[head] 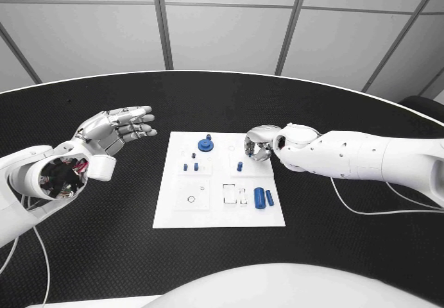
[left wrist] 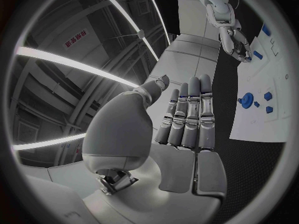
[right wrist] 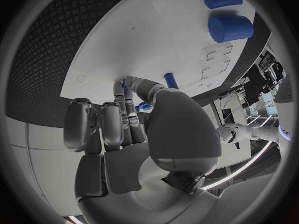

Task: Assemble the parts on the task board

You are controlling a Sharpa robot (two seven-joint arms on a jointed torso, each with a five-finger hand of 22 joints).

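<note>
Bright, even light falls from above in the head view, and the white board [head: 222,212] glares against the black table [head: 351,250] with only faint shadows. Both wrist views are fisheye circles in dark frames, bending straight edges. In the left wrist view ceiling light strips [left wrist: 74,64] burn white while the left hand [left wrist: 187,119] stays in dim grey shade.

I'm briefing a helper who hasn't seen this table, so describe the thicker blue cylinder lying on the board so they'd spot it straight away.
Start at the white task board in the middle of the black table. On the side toward the robot's right arm, near the board's close edge, two blue pieces lie side by side. The thicker blue cylinder is the fatter one with a hole in its end, beside the slimmer blue rod.
</note>
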